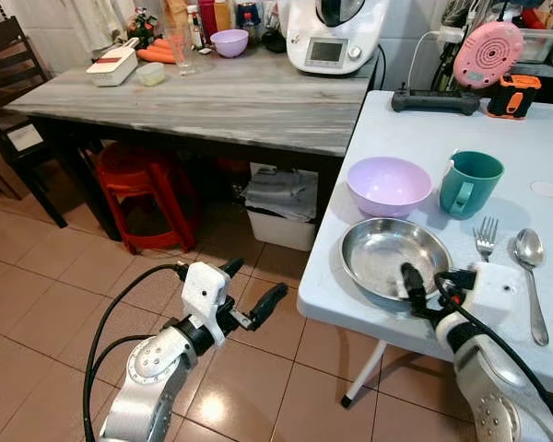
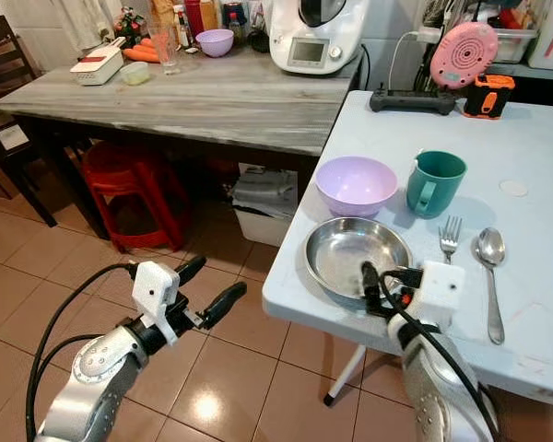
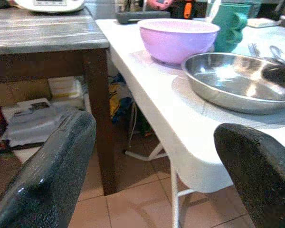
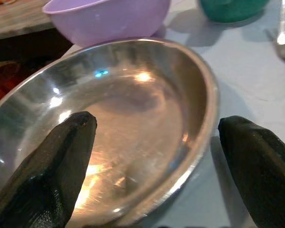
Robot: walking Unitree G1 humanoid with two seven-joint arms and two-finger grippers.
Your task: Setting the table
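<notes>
A white tabletop (image 1: 535,138) stands on the right, beside a longer grey wooden tabletop (image 1: 221,97). Near the white one's front edge lies a shallow steel plate (image 1: 387,253). Just behind it, touching or nearly touching its rim, sits a lilac bowl (image 1: 388,184), and to the right of the bowl stands a teal mug (image 1: 470,182) with its handle facing forward. To the right of the plate lie a fork (image 1: 486,238) and then a spoon (image 1: 532,276), side by side, handles toward the robot.

The right pincer (image 4: 154,156) hovers at the near right rim of the plate with its two black fingers (image 4: 57,166) spread wide apart, one over the plate's inside and the other over the white surface outside the rim, gripping nothing.

The left pincer (image 1: 249,295) is held out over the tiled floor (image 1: 64,276), in front of and to the left of the white tabletop's corner, its fingers also apart and empty.

Under the grey tabletop stands a red stool (image 1: 143,184). A kitchen machine (image 1: 332,37) sits on the grey tabletop's far end.
</notes>
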